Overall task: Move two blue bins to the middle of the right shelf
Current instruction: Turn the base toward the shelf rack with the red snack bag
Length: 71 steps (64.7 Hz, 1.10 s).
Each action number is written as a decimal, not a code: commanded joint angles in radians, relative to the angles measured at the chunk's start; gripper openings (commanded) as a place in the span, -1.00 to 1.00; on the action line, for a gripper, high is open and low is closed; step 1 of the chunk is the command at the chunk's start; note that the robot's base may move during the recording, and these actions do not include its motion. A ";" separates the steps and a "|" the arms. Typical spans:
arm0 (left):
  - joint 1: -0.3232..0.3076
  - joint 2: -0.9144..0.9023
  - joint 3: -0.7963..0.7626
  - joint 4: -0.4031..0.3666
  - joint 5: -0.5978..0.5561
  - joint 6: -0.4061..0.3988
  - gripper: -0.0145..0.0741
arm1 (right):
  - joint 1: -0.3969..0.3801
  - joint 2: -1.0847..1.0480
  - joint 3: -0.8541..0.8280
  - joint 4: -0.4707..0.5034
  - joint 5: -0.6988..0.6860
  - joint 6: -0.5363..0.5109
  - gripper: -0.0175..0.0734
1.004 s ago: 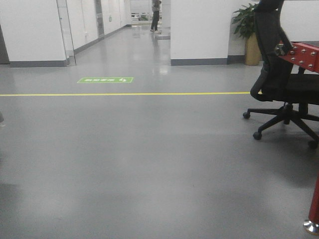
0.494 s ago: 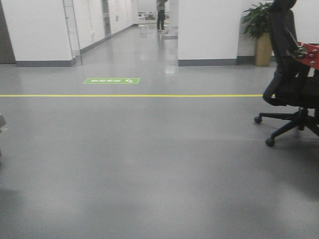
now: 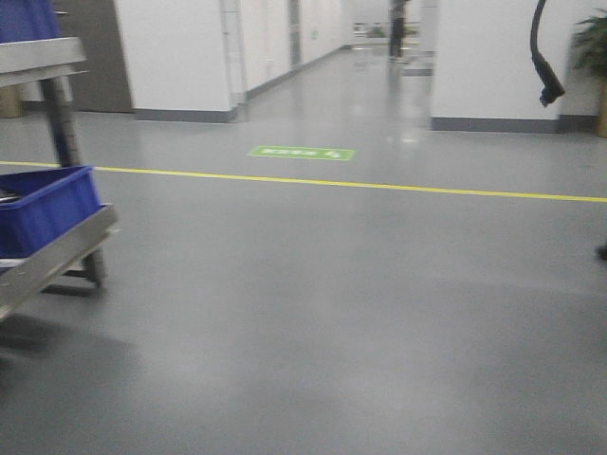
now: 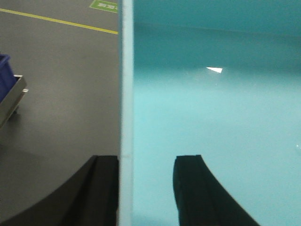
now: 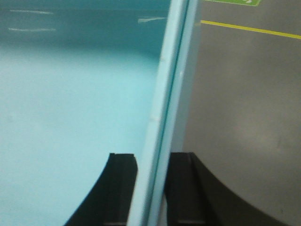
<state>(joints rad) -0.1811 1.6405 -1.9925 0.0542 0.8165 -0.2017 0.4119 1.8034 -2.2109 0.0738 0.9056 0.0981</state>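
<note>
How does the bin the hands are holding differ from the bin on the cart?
The held bin looks pale teal; the cart bin is dark blue. The held bin's walls are gripped by the left hand and right hand; the cart bin rests on a metal shelf. Both look like plastic bins.

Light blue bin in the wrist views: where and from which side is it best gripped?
By its thin side walls, from above. The left wall and right wall stand upright with narrow straight rims, so each gripper can straddle one, one finger inside the light blue bin, one outside, as the left gripper and right gripper do now.
</note>
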 commanded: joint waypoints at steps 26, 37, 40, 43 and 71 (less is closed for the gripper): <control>-0.011 -0.027 -0.018 -0.044 -0.057 0.038 -0.92 | -0.004 -0.009 -0.014 -0.018 -0.106 0.011 -0.95; -0.011 -0.027 -0.018 -0.044 -0.057 0.038 -0.92 | -0.004 -0.009 -0.014 -0.018 -0.106 0.011 -0.95; -0.011 -0.027 -0.018 -0.044 -0.057 0.038 -0.92 | -0.004 -0.009 -0.014 -0.018 -0.106 0.011 -0.95; -0.011 -0.027 -0.018 -0.044 -0.057 0.038 -0.92 | -0.004 -0.009 -0.014 -0.018 -0.106 0.011 -0.95; -0.011 -0.027 -0.018 -0.044 -0.057 0.038 -0.92 | -0.004 -0.009 -0.014 -0.018 -0.106 0.011 -0.95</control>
<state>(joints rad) -0.1811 1.6405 -1.9925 0.0542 0.8165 -0.2017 0.4119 1.8039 -2.2109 0.0738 0.9056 0.1000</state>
